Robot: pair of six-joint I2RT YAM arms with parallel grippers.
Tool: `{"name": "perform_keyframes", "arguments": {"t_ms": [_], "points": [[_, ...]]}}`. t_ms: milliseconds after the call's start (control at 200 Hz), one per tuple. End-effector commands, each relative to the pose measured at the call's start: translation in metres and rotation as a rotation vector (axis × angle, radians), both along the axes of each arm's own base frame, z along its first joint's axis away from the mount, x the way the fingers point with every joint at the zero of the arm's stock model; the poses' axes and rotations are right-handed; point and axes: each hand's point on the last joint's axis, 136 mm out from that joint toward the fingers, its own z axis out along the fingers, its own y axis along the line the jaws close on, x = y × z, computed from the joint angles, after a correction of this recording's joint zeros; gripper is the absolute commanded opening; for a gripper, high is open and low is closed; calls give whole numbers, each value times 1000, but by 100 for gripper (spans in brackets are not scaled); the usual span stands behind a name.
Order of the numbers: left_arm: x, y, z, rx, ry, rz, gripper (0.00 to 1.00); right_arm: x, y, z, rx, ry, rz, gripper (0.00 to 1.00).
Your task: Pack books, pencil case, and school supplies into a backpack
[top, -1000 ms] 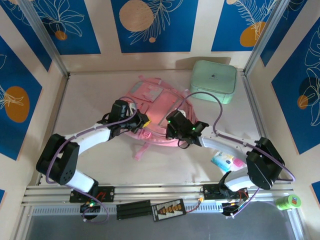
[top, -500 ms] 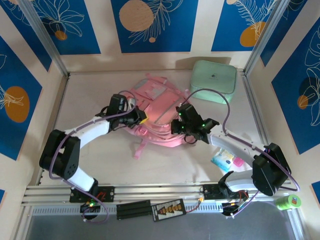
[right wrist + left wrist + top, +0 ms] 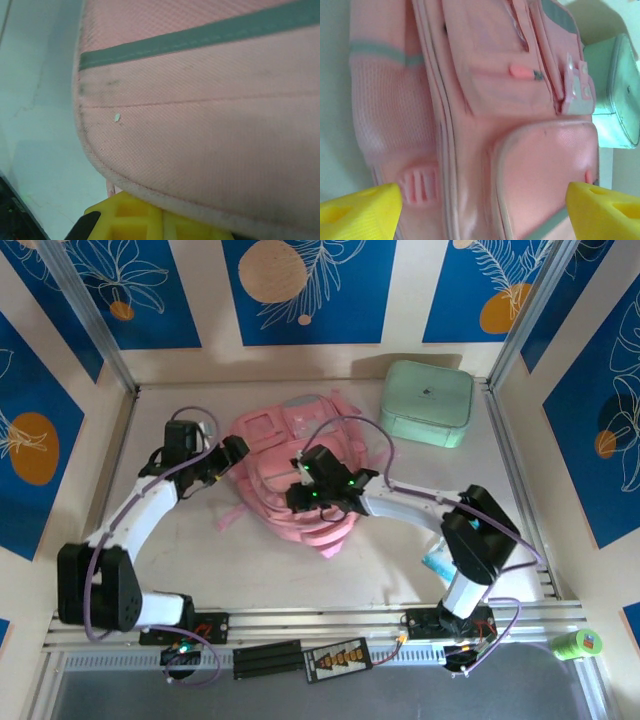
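Left pincer [image 3: 236, 447] hangs with its yellow jaws wide apart just off the left side of the backpack [image 3: 268, 428], holding nothing. Its wrist cam looks straight across the front pockets. Right pincer [image 3: 300, 498] is squeezed together down on the near part of the bag. From its own cam the pink fabric edge lies right across the yellow finger, so I'd say it's pinching the bag itself.

The bag lies flat on the table [image 3: 180, 550], a bit left of centre, with the mint box [image 3: 427, 402] well apart at the back right. A little colourful pouch [image 3: 440, 562] sits by the right arm's base.

My read is that we're at the "get the bag into position and open" stage, with no packing going on yet. Next move probably needs the left one to find a zipper pull or a flap edge while the right pins the bag down. Soft fabric, so it could easily bunch or slide.

Compared to a second ago, the left pincer was closed on the bag's left side and has since let go and backed off to the left. The right arm has stretched further left, and the whole bag has shifted left and turned with it.
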Motion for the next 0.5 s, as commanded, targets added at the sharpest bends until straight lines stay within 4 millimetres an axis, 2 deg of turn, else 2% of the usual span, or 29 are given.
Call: {"name": "perform_keyframes", "arguments": {"t_ms": [0,110,250,420,495], "points": [[-20,-4,-7,-52,35,-9,86,6,35,32,124,-37,61,0],[-24,-15,-7,-154,26,-22,88,9,45,34,143,-26,79,0],[-23,-20,-12,-207,55,8,85,7,44,31,139,-14,79,0],[-21,-22,-13,-215,59,41,69,5,40,25,128,3,63,0],[-21,-21,-14,-209,58,54,58,5,39,24,126,9,57,0]]}}
